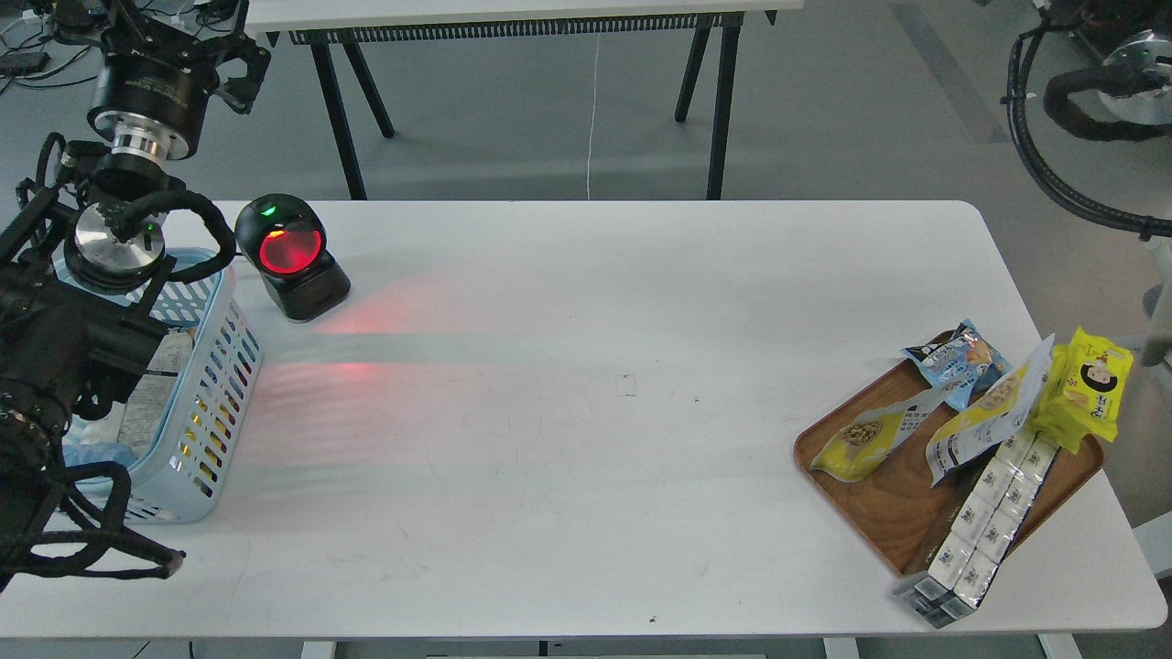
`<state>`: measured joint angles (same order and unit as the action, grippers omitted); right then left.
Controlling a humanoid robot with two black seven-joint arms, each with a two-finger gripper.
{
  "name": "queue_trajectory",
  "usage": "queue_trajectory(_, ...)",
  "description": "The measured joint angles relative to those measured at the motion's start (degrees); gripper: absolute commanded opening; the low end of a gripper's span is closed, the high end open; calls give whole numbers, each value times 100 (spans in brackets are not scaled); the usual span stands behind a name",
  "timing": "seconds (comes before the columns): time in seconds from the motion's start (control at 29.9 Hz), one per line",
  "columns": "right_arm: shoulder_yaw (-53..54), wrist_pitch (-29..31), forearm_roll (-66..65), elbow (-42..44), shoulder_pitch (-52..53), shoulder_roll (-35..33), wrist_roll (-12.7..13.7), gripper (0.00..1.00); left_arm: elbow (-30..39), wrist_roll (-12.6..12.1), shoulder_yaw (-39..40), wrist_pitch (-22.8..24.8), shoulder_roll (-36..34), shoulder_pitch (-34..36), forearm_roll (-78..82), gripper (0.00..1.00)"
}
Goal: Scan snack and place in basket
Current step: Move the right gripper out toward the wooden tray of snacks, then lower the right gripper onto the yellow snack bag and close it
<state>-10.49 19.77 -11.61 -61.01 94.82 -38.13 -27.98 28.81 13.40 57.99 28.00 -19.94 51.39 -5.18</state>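
Two yellow and white-grey pouches lie on the wooden tray (pixel 884 513) at the right. One snack pouch (pixel 861 441) lies flat and the other pouch (pixel 989 414) leans on the packs beside it. The light blue basket (pixel 212 384) stands at the table's left edge with packs inside, partly hidden by my left arm. My left gripper (pixel 169 41) is raised beyond the table's far left corner, open and empty, far from the pouches. My right gripper is out of view; only its arm's wrist (pixel 1131 55) shows at the top right.
A black scanner (pixel 288 261) with a red glowing window stands next to the basket and casts red light on the table. On the tray are also a small blue snack bag (pixel 957 359), a bright yellow cartoon-face pack (pixel 1090 389) and a row of white boxes (pixel 975 540).
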Motion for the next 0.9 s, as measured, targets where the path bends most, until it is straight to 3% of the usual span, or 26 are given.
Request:
queue_trajectory(0.4,-2558,-750,-3529,-1930,2044,340,-4,99,27,84,2,0,21,-4,-1,100)
queue_trajectory(0.7,-3401,-1295,-6065,-2846,2256,556,-1,97,23,106,-3,0,51,-4,-1,100)
queue_trajectory(0.9,-3891,-1631,-6997,-3051,2245,938,-1,95,20,310,-5,0,51,-4,-1,100)
